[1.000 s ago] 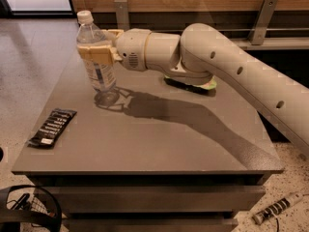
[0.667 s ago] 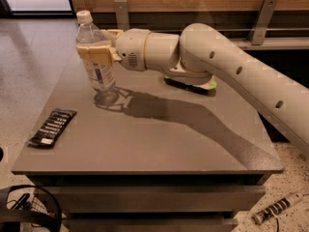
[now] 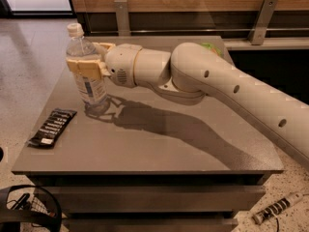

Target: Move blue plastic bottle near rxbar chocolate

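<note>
The blue plastic bottle [image 3: 88, 83], clear with a white cap and a pale label, stands upright at the left of the grey table [image 3: 159, 149]. My gripper [image 3: 91, 57] is shut on the bottle around its upper body; one tan finger [image 3: 83, 66] crosses its front. I cannot tell if the bottle's base touches the table. The rxbar chocolate [image 3: 52, 128], a flat black wrapper with white lettering, lies near the table's front left corner, a short way in front and to the left of the bottle.
A green chip bag [image 3: 212, 48] peeks out behind my arm at the back right. A wooden wall with metal brackets [image 3: 263, 21] runs behind the table. A black wire object [image 3: 29, 209] and a power strip [image 3: 277, 208] lie on the floor.
My gripper has carried the bottle a little left and toward the table's front, closer to the rxbar chocolate. My arm now hides most of the chip bag.
</note>
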Available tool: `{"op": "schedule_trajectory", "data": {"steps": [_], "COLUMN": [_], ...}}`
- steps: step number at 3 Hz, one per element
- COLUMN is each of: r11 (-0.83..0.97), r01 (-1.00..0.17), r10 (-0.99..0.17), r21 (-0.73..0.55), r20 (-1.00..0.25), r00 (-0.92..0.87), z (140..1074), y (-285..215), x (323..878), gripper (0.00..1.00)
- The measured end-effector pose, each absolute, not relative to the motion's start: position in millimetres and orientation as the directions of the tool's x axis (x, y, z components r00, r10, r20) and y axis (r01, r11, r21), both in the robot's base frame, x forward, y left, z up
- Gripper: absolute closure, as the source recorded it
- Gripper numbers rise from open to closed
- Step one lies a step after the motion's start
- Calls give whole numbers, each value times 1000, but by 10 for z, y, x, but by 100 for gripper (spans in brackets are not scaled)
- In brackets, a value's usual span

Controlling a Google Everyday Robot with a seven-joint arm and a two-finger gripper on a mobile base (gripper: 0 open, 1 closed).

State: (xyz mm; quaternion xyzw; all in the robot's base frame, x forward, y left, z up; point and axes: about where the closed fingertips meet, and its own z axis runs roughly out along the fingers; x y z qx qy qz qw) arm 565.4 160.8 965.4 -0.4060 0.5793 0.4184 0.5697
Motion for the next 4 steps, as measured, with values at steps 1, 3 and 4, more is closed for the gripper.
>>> {"op": "schedule_trajectory", "data": {"steps": [1, 3, 4], "r11": [331, 308, 289], "r01": [-943, -951, -957], "r10": [-9, -18, -8], "r21": [31, 14, 4], "r20": [-999, -1000, -1000], "r00": [-36, -21, -7], "z": [9608, 9390, 9313], "y": [1669, 1776, 1816], "x": [5559, 5422, 5374], "gripper": [100, 100, 100]}}
